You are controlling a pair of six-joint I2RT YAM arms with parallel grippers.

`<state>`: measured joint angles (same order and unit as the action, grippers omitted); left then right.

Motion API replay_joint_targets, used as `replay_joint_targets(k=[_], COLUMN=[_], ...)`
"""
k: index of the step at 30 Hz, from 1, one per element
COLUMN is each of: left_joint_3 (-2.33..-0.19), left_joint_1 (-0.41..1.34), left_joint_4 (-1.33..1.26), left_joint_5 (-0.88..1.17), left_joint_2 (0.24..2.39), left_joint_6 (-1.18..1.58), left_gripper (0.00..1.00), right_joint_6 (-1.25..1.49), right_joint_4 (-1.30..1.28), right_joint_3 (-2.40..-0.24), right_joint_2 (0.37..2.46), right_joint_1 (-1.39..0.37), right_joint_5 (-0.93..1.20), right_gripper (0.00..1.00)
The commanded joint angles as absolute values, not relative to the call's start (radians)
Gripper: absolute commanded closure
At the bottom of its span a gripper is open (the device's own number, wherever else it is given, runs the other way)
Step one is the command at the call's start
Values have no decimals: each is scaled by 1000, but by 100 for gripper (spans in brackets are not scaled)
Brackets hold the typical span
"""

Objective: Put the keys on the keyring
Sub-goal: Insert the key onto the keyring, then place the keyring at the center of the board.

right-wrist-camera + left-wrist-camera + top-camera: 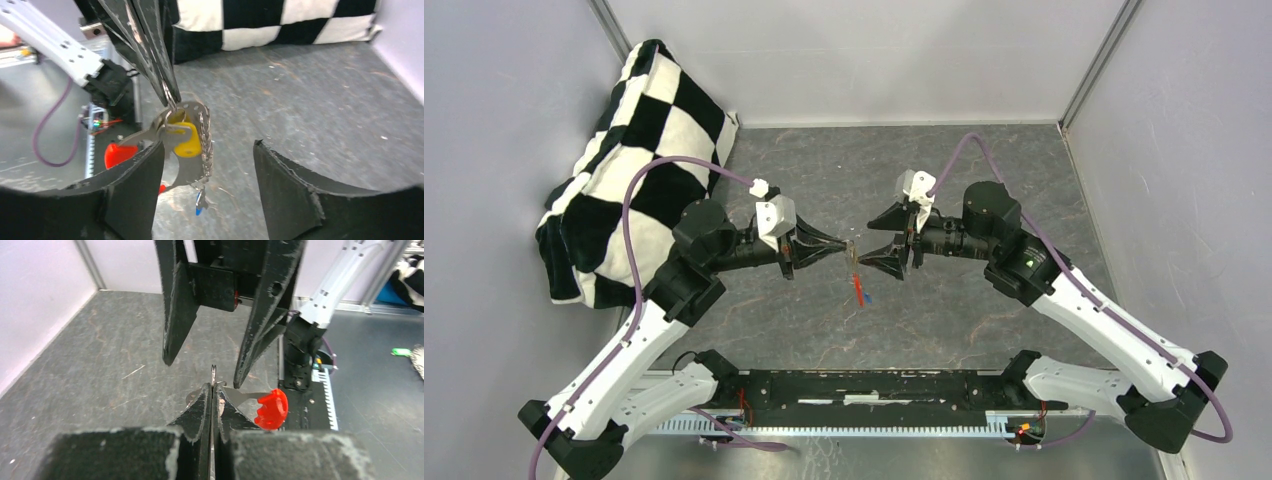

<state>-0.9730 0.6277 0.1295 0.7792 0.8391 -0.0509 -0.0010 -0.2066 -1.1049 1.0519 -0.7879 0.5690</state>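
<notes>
Left gripper (212,388): rough black jaws pressed together, pinching thin wire loop atop keys (186,141) | right gripper (208,146): jaws wide apart, one each side of bunch | keys: grey metal, yellow cap, blue tip, twisted chain, hanging above scuffed grey table (310,100) | key head: glossy red, scalloped edge, against bunch's grey blade
</notes>
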Motion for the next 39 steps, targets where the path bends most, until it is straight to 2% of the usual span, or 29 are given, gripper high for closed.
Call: replay_joint_targets(k=[1,4,6,7,16,20,26,30,32,34,36,37,39], left_joint_3=[-964,-937,-925,-920,-905,-904,-904,-908,-911,-909,-904,-902,-903], left_joint_1=[629,629,629,629,629,629,629,629,629,629,629,629,629], left_joint_4=[57,38,23,16,-30,-28,-20,-7,-5,-5,-6,-5,6], left_joint_5=[631,545,482,447,300,301,326,345,346,349,357,362,364], left_joint_2=[838,836,837,840,862,862,855,849,844,838,838,839,844], left_joint_6=[-83,-67,-54,-48,-22,-16,-7,-9,-11,-9,-5,-3,-3], left_gripper=[98,98,98,98,98,98,98,98,98,98,98,98,90], right_joint_6=[-50,-41,-23,-8,116,68,27,8,8,8,23,34,57], right_joint_4=[-229,-234,-216,-193,119,152,193,219,219,229,245,255,269], right_joint_3=[-1136,-1141,-1132,-1113,-893,-883,-876,-867,-859,-846,-841,-839,-842], right_joint_2=[1012,1014,1016,1010,979,1033,1113,1143,1138,1134,1140,1144,1149], right_joint_1=[-787,-787,-787,-788,-844,-908,-909,-908,-907,-900,-887,-881,-864], right_joint_5=[411,393,416,423,401,279,108,90,104,121,148,161,195], right_gripper=[24,15,3,2,2,2,2,6,12,24,48,65,94])
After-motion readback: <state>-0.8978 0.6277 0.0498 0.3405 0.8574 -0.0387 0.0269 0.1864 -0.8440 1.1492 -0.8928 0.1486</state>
